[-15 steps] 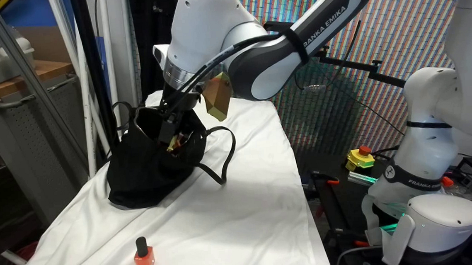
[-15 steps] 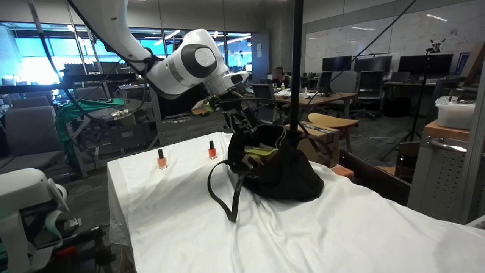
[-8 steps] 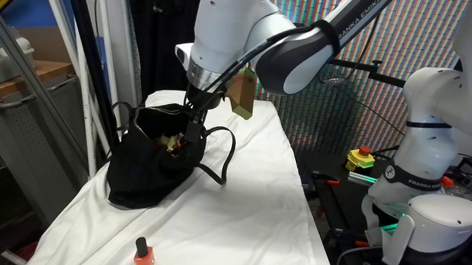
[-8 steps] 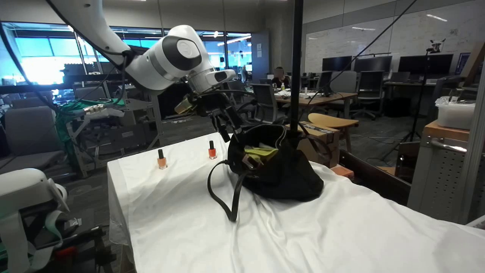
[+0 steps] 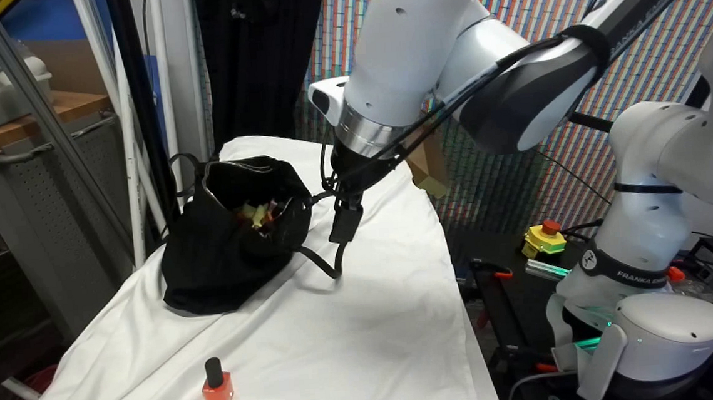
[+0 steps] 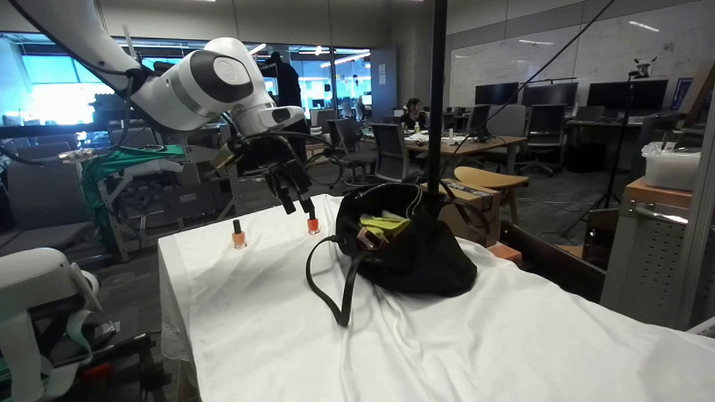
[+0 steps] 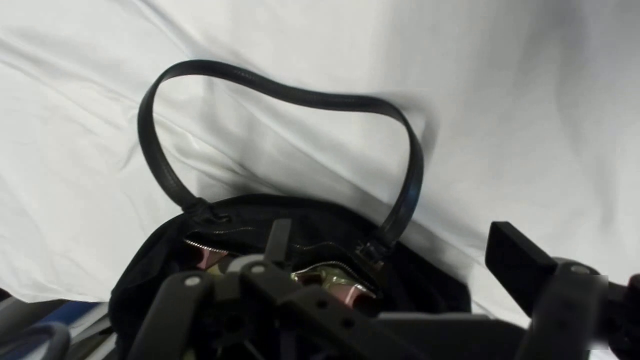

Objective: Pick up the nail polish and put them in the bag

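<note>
Best swing the spread, empty, black two-fingered gripper (image 6: 298, 209) clear of the slouchy black fabric handbag (image 5: 210, 266), then descend astride the square orange-red glass nail-polish bottle (image 5: 218, 395) apart from it.

Nail polish (image 5: 218, 391) (upright), black bag (image 5: 225, 253)

1. A white-and-black Franka Emika Panda arm (image 5: 485, 59) extends in from a top corner in both exterior views, bent sharply above its wrist (image 5: 369, 131).
2. The wrist tilts off vertical, the claw (image 6: 299, 209) below it pointing downward.
3. The wrist view catches the claw's two fingers (image 7: 520, 265) spread wide apart.
</note>
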Robot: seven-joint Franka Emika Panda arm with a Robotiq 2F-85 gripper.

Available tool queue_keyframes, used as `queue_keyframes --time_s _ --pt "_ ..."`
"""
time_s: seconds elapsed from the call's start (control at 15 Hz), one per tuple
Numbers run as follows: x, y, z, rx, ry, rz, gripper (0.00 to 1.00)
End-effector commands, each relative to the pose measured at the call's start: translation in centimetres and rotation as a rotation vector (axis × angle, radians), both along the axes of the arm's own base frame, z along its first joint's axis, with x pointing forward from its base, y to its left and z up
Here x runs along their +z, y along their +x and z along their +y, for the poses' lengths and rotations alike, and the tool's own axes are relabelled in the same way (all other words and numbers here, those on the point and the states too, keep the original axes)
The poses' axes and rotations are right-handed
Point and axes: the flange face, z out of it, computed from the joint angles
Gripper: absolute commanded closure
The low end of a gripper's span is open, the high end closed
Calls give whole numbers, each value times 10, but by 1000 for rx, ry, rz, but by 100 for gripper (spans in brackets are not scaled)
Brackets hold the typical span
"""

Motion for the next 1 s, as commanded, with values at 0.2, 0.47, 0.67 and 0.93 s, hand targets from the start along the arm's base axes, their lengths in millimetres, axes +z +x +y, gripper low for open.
queue_keyframes --time_s 0.2,0.47,0.67,0.93 --pt "-8 -32 57 94 26 40 0" --pt "-20 -37 98 135 50 81 0" --pt "-28 -37 125 158 70 107 0" --pt "-37 -21 149 177 86 98 0"
